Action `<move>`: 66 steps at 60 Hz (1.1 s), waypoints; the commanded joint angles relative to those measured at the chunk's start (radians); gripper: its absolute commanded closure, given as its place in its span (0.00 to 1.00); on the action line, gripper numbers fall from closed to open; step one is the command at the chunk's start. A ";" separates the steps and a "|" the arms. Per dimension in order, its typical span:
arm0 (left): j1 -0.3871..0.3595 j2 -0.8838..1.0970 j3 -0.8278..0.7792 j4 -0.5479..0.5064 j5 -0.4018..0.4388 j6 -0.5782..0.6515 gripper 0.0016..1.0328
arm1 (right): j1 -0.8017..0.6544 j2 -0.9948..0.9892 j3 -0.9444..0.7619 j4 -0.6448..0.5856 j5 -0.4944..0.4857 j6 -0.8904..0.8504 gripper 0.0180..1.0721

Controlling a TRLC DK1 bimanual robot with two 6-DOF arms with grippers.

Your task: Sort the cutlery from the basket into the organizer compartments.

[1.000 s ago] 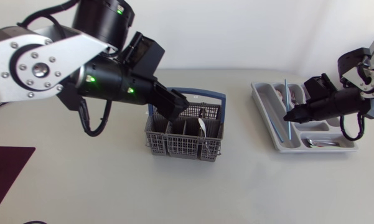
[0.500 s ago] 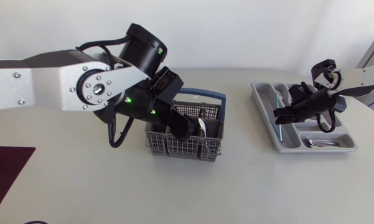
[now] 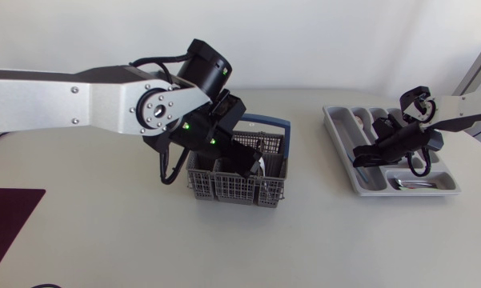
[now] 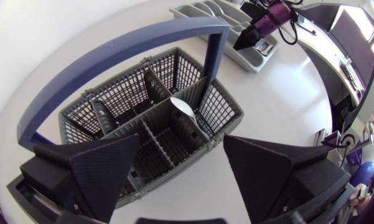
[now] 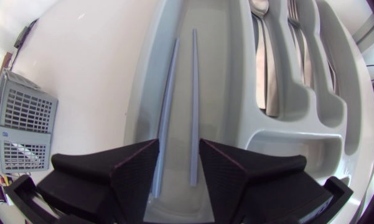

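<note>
left hand [image 4: 182,146] agape over basket [image 4: 227,106], blue handle [image 4: 112,50] arching ahead; right hand [image 5: 178,149] spread above chopsticks [image 5: 193,106] in organizer [image 5: 227,62]

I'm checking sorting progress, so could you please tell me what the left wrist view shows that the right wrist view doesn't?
Only the left wrist view looks into the basket, where a spoon stands in one compartment ahead of the left gripper, jaws open. Only the right wrist view shows two chopsticks lying in the long compartment of the organizer, other cutlery alongside. Both show the basket and the organizer.
</note>
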 commanded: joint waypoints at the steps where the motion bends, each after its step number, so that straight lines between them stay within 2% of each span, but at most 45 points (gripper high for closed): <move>1: 0.002 0.037 0.043 -0.008 0.012 -0.045 0.10 | -0.005 -0.066 -0.061 0.007 0.013 0.015 0.23; 9: 0.002 0.072 0.078 -0.008 0.021 -0.081 0.10 | 0.006 -0.166 -0.125 0.023 0.044 0.018 0.17; 35: -0.022 0.206 0.153 -0.004 0.015 -0.180 0.10 | 0.033 -0.379 -0.283 0.050 0.082 0.044 0.17; 42: -0.025 0.212 0.148 0.019 -0.013 -0.214 0.10 | 0.044 -0.407 -0.310 0.055 0.082 0.046 0.17; 57: -0.036 0.212 0.138 0.080 -0.042 -0.249 0.18 | 0.053 -0.416 -0.331 0.070 0.083 0.044 0.17; 66: -0.044 0.218 0.138 0.091 -0.042 -0.254 0.30 | 0.058 -0.418 -0.333 0.073 0.087 0.044 0.17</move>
